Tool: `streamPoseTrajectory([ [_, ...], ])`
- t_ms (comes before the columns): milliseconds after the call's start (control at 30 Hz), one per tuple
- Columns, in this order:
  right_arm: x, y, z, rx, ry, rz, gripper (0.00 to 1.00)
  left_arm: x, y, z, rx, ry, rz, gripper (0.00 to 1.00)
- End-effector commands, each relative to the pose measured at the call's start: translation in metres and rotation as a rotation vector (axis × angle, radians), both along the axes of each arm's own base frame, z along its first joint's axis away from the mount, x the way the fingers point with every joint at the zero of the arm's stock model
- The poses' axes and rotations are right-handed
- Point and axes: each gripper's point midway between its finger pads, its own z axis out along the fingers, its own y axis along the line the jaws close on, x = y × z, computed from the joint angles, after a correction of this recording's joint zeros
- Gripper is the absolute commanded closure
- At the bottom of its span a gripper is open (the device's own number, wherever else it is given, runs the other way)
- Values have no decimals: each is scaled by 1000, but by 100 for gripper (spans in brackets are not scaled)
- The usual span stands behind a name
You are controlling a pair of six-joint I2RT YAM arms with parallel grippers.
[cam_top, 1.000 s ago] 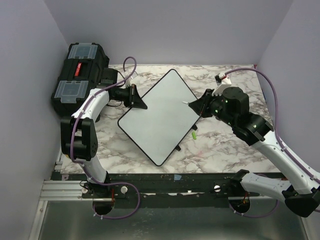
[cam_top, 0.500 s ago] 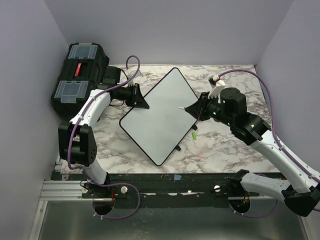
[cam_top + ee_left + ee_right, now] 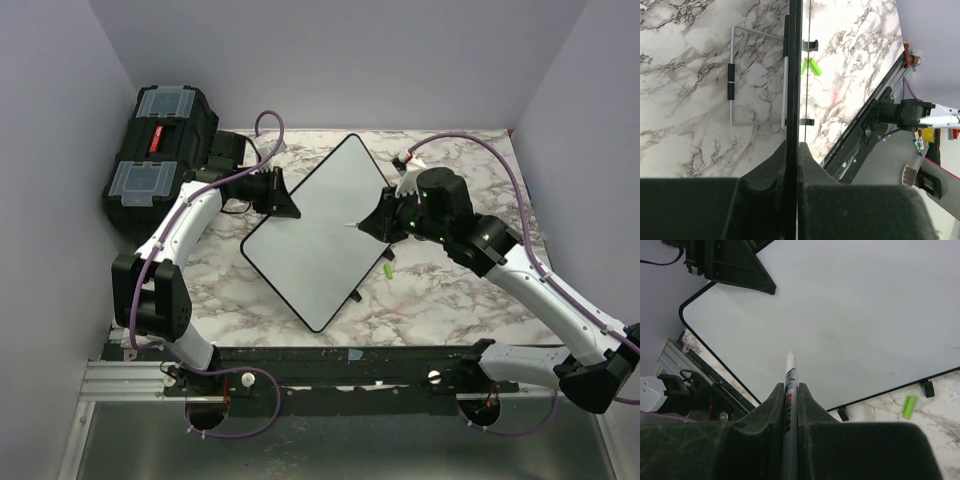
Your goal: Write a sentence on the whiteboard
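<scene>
Top external view has the whiteboard [image 3: 315, 235] standing tilted and cornerwise on the marble table [image 3: 450, 300], its face plain white, with the left gripper [image 3: 288, 207] clamped on its upper-left rim and a black toolbox [image 3: 160, 150] standing at the far-left corner. Right gripper [image 3: 372, 222] is closed tight around a marker [image 3: 352, 224], whose white tip sits over the right half of the board; whether the tip touches the face I cannot tell. A small green cap [image 3: 387, 270] lies on the table just beside the board's lower-right edge.
</scene>
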Motion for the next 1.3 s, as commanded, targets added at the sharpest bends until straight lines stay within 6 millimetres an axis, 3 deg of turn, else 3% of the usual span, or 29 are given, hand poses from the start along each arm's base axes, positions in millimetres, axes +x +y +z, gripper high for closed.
streamPoseTrajectory([
  [0,-11,18,8,-46,-8,78,99,18,21,1,148,-128,70,100],
  [433,-49,115,-9,-96,-73,158,99,8,20,10,121,-166,86,100],
  [667,-45,139,4,-52,-113,174,99,5,20,16,119,-188,98,100],
  [967,-45,173,1,-54,-133,220,99,5,19,20,111,-194,109,100],
  [1267,-44,181,7,-33,-167,220,99,6,19,21,108,-198,119,100],
])
